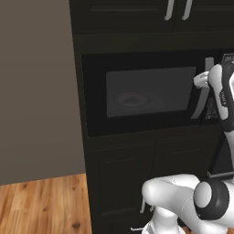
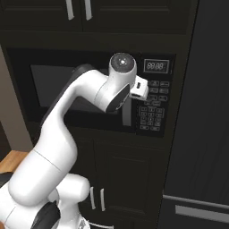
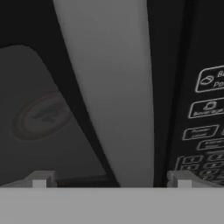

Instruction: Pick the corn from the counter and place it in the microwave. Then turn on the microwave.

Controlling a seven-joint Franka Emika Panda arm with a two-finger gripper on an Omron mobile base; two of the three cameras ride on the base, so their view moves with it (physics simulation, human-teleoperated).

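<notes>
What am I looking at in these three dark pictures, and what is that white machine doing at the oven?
It is a rendered kitchen with a white robot arm on a wheeled base. Two pictures come from cameras on the base, behind the arm to its left and right. The third looks out from the arm's hand. The black box in the wall is a microwave, door closed, with a red-ringed turntable plate dimly visible through the window. The hand view shows the tool open, its two tips either side of the silver door handle, with the keypad to the right. It holds nothing.
</notes>
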